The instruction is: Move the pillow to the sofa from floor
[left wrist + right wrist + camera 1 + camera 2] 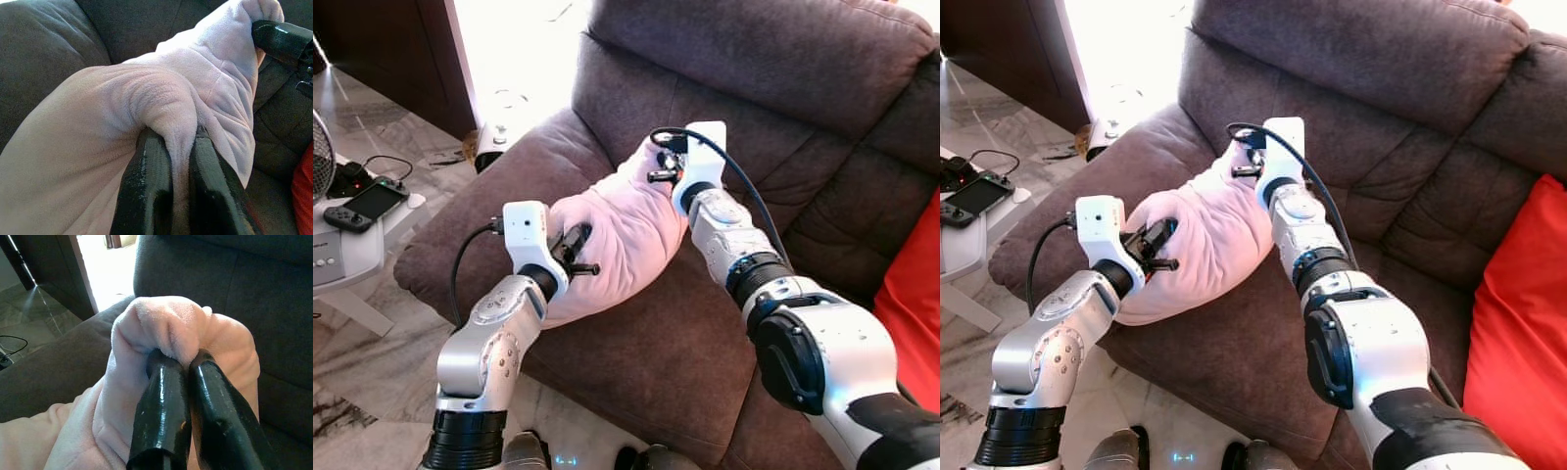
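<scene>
Pink pillow (pixel 622 235) on sofa (pixel 822 117) | left tool (pixel 178 161) pinching fold | right tool (pixel 188 377) likewise (both clamped)

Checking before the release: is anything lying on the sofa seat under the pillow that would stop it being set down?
Nothing visible does. The pink pillow is pinched by the left gripper and right gripper over bare brown sofa seat; the red cushion sits off to the right.

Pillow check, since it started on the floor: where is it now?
In the left eye view the pink pillow lies over the brown sofa seat, pinched between left gripper and right gripper.
</scene>
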Available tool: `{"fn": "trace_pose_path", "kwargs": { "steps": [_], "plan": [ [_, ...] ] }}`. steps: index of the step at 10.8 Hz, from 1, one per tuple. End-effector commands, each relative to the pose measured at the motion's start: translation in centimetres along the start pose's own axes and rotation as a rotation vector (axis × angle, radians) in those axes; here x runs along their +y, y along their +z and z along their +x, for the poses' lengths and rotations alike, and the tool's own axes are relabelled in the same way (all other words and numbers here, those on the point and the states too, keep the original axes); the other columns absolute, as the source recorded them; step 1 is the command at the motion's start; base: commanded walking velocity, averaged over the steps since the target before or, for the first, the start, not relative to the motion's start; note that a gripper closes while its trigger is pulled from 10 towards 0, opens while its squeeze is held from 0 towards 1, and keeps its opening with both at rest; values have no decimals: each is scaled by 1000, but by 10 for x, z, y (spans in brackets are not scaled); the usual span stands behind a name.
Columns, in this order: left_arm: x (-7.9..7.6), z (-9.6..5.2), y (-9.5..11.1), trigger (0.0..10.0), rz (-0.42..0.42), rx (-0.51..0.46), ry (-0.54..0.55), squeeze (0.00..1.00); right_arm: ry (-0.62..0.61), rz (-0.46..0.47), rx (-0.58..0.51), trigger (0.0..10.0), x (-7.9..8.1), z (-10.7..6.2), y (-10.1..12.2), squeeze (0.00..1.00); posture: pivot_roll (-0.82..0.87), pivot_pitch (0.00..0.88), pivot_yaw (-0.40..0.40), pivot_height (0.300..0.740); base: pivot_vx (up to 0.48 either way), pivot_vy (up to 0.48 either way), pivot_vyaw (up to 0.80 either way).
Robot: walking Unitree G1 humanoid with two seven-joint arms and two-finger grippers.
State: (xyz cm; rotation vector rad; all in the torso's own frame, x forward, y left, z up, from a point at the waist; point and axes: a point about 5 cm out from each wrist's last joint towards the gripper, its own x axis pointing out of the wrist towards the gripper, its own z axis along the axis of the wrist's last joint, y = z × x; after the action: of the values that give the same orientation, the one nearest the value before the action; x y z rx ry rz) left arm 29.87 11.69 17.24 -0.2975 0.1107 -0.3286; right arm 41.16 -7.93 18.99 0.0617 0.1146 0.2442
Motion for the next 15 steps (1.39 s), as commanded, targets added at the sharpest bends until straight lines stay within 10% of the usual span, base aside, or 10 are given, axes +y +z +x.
{"fn": "trace_pose_path", "kwargs": {
  "steps": [1, 4, 5, 6, 7, 8, 10, 12, 13, 15],
  "plan": [
    [-25, 4, -1, 10000, 17, 13, -104, 0, 78, -12, -27, 10000, 17, 2, 9, 1000, 191, 172, -174, 740, 0, 0, 0],
    [-23, 4, -1, 10000, 18, 16, -100, 0, 63, -22, -20, 10000, 15, 2, 6, 0, 187, 169, -175, 740, 0, 0, 0],
    [-22, 4, -1, 10000, 18, 12, -93, 0, 65, -22, -21, 10000, 15, 2, 7, 0, 189, 168, -177, 740, 0, 0, 0],
    [-18, 5, 1, 10000, 11, 0, -73, 0, 74, 4, -30, 10000, 17, 2, 9, 1000, 191, 167, -178, 740, 0, 0, 0],
    [-15, 5, 3, 10000, 0, -14, -50, 0, 55, -9, -46, 10000, 16, 3, 14, 1000, 194, 166, -180, 740, 0, 0, 0],
    [-9, 5, 5, 10000, -28, -37, -11, 0, 37, 8, -93, 10000, 14, 4, 25, 0, 189, 165, -178, 740, 0, 0, 0],
    [2, 7, 5, 10000, -63, -53, 61, 0, -7, 87, -233, 10000, 4, 4, 63, 0, 176, 159, -175, 740, 0, 0, 0],
    [10, 9, 9, 10000, -94, -84, 114, 0, -7, 70, -316, 10000, 4, 2, 90, 1000, 169, 155, -174, 740, 0, 0, 0],
    [17, 10, 12, 10000, -151, -112, 197, 0, -19, 95, -349, 10000, 0, 1, 95, 0, 168, 153, -171, 740, 0, 0, 0],
    [39, 11, 22, 10000, -288, -190, 391, 0, -29, 96, -380, 10000, -11, -2, 88, 0, 162, 150, -164, 740, 0, 0, 0]
  ]
}}
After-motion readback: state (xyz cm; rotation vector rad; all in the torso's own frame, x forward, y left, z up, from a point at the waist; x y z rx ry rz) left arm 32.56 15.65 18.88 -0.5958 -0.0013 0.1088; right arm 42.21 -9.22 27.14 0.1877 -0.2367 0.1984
